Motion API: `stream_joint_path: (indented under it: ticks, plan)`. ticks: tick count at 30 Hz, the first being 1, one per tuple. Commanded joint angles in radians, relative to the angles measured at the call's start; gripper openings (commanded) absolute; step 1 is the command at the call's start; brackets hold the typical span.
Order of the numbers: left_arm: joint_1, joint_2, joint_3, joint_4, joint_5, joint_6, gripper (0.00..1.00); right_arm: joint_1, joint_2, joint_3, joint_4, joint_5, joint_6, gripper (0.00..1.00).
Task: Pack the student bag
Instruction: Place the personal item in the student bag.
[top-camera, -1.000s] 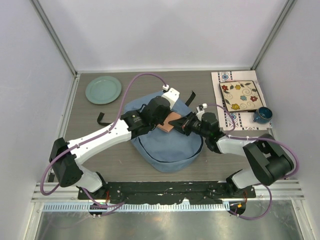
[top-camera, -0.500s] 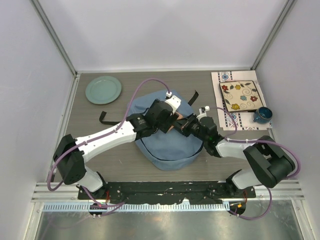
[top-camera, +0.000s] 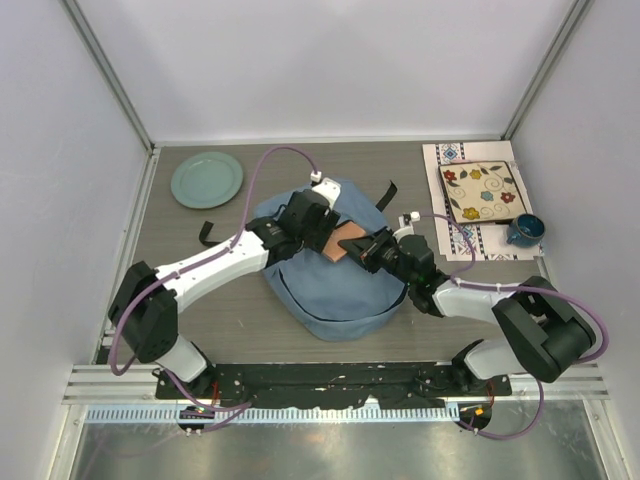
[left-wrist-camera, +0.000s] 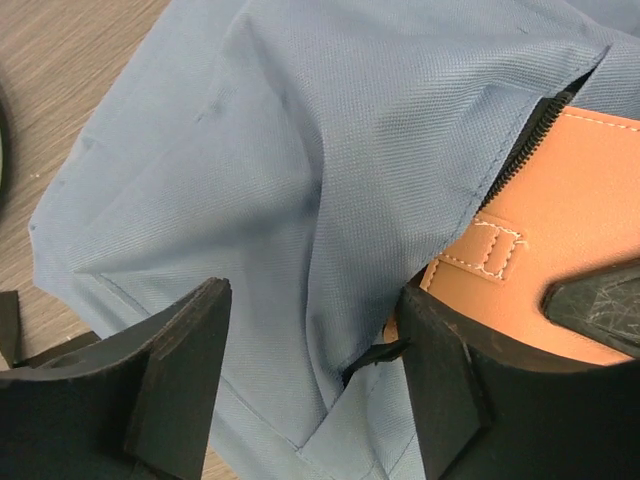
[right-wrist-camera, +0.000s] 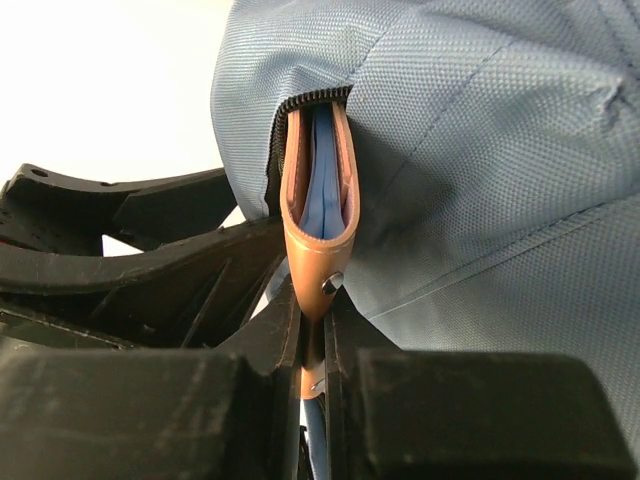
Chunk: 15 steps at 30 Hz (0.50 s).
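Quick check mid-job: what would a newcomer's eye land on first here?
The big light-blue student bag at the centre of the table, with both arms meeting over it. The right gripper is shut on a tan leather folio whose edge pokes into the bag's open zipper, while the left gripper stands open astride the fabric beside it. After that, the floral square plate at the far right.
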Motion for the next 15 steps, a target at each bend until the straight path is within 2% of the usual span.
stream_joint_path:
  ticks: [1, 3, 4, 7, 9, 10, 15]
  plan:
    - [0.007, 0.016, 0.005, 0.069, 0.033, -0.018, 0.61, -0.001, -0.029, 0.008, 0.049, 0.067, -0.016, 0.01]
    - [0.007, 0.013, -0.001, 0.078, 0.059, -0.021, 0.47, -0.001, -0.025, 0.011, 0.052, 0.062, -0.016, 0.01]
    - [0.007, 0.008, -0.002, 0.089, 0.060, -0.026, 0.34, -0.001, -0.022, 0.011, 0.054, 0.059, -0.016, 0.01]
    - [0.010, -0.013, -0.015, 0.099, 0.071, -0.038, 0.13, -0.001, -0.022, 0.011, 0.055, 0.067, -0.015, 0.01]
    - [0.020, -0.032, -0.025, 0.099, 0.097, -0.047, 0.03, -0.001, -0.012, 0.011, 0.066, 0.067, -0.007, 0.01]
    - [0.021, -0.039, -0.028, 0.098, 0.111, -0.059, 0.00, -0.001, -0.006, 0.011, 0.080, 0.065, 0.000, 0.01]
    - [0.030, -0.093, -0.041, 0.083, 0.180, -0.095, 0.00, -0.003, 0.082, 0.031, 0.135, 0.033, 0.106, 0.01]
